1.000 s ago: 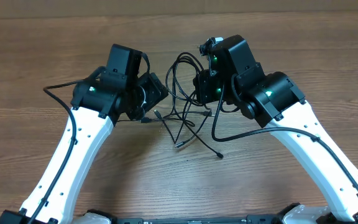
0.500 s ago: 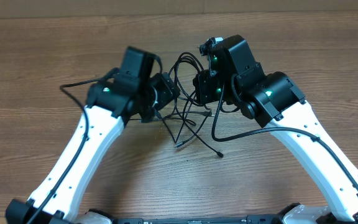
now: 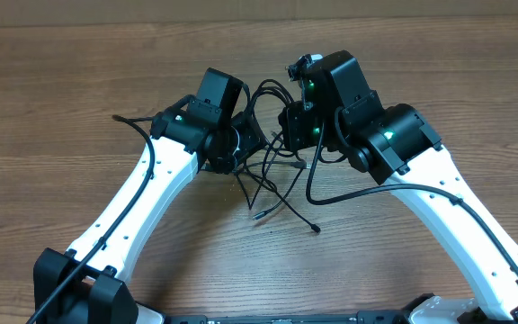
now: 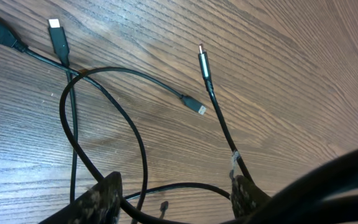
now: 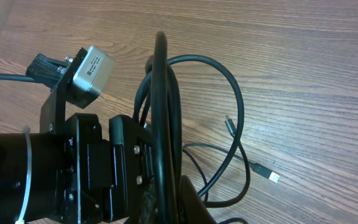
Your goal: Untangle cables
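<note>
R gripper (image 5: 165, 202) jaws clamped on raised loops of the cables (image 5: 161, 118); L gripper (image 4: 176, 198) nearer the tangle, jaws wide apart & empty, one strand crossing btwn them on the counter (image 3: 259, 270).

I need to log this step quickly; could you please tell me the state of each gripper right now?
Left gripper: open, with a strand of the cables running between its tips.
Right gripper: closed on the cables.

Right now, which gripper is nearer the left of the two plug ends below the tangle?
Left. The left gripper sits just above that plug end; the right gripper, gripping the cables, is farther up and right.
</note>
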Available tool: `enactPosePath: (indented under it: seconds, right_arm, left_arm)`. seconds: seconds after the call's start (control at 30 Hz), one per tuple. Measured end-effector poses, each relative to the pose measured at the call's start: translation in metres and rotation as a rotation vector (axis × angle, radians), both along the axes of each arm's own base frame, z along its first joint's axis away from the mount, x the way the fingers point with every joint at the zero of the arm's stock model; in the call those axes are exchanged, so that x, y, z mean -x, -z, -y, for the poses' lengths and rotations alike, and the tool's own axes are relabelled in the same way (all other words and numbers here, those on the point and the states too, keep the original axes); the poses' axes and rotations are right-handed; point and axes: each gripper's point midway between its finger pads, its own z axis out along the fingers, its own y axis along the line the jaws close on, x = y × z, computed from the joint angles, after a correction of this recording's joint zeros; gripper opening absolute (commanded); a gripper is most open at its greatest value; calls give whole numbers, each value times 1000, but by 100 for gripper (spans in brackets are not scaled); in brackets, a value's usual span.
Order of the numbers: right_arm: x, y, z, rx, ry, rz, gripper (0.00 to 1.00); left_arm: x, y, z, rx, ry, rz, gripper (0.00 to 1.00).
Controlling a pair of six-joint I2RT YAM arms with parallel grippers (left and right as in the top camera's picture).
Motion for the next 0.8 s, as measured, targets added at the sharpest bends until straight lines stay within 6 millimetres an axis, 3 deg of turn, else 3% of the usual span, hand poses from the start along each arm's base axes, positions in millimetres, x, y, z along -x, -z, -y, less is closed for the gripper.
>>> enactPosePath:
  seconds: [0.33, 0.4, 0.53, 0.57, 0.7, 0.73, 0.8]
  right_arm:
    - [0, 0, 0, 1, -1, -1, 4]
    - [0, 1, 1, 6, 2, -2, 4]
    - [0, 1, 3, 13, 8, -1, 4]
    - [0, 1, 3, 14, 9, -1, 4]
    - [-2, 1, 5, 18, 17, 3, 4]
    - [-2, 1, 5, 18, 18, 4, 4]
    - [-2, 1, 5, 18, 18, 4, 4]
  left_arm:
    - [12, -5, 16, 95, 44, -55, 52]
    - [19, -7, 22, 138, 69, -84, 63]
    - [29, -15, 35, 224, 109, -126, 97]
    - [31, -16, 37, 239, 113, -136, 100]
    - [35, -19, 42, 272, 133, -152, 97]
    - [35, -19, 42, 276, 134, -153, 81]
    - [36, -21, 44, 286, 140, -157, 77]
